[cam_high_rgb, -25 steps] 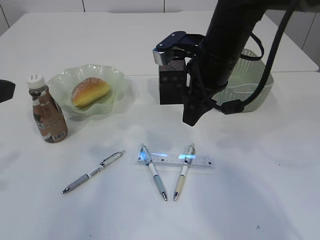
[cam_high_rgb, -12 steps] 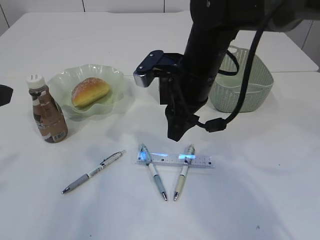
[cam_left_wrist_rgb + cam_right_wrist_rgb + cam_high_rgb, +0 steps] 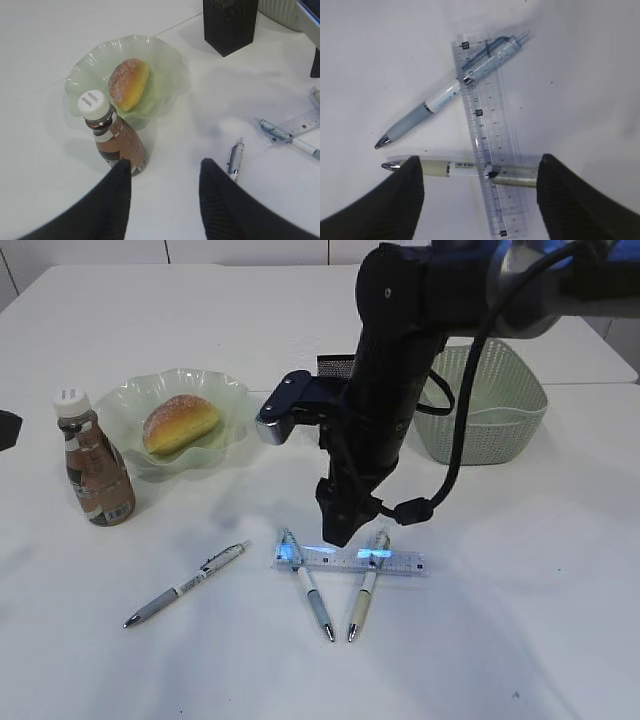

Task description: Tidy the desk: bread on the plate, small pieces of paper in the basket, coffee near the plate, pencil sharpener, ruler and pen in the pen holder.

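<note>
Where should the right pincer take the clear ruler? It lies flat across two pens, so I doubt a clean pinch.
Probably from straight above, pinching the clear ruler across its narrow width in the stretch between the blue pen and the cream pen. The pens prop it off the table there, leaving room under its long edges. The open right pincer already hangs over it.

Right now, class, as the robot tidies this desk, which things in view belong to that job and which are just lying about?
Belonging to the job:
bread
plate
coffee bottle
ruler
three pens
pen holder
basket

Just lying about:
Nothing; no paper scraps or sharpener are visible.
</note>
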Robot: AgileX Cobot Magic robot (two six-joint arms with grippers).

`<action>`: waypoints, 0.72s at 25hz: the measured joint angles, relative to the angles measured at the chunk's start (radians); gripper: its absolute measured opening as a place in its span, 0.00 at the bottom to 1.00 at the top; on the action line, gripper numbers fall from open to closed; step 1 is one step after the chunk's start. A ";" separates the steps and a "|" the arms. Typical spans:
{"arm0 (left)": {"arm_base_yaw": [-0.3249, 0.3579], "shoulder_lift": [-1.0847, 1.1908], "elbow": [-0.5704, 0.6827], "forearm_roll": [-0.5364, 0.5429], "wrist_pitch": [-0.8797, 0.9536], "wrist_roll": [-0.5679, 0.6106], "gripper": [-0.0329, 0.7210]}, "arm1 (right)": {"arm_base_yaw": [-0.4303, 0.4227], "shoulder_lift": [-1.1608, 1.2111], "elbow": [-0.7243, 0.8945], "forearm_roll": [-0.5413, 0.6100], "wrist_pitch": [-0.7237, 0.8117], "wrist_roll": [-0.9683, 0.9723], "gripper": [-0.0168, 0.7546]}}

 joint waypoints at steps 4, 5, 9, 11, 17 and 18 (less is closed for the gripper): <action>0.000 0.000 0.000 0.000 0.007 0.000 0.46 | 0.000 0.005 0.000 0.036 0.000 -0.001 0.74; 0.000 0.000 0.000 0.000 0.008 0.000 0.46 | 0.000 0.005 0.000 0.038 0.000 -0.001 0.74; 0.000 0.000 0.000 0.000 0.013 0.000 0.46 | 0.000 0.019 0.000 0.038 0.000 -0.028 0.74; 0.000 0.000 0.000 0.000 0.018 0.000 0.46 | 0.000 0.034 0.000 0.038 -0.004 -0.062 0.74; 0.000 0.000 0.000 0.000 0.032 0.000 0.46 | 0.000 0.074 0.000 0.038 -0.022 -0.120 0.74; 0.000 0.000 0.000 0.000 0.032 0.000 0.46 | 0.000 0.081 0.000 0.038 -0.031 -0.125 0.74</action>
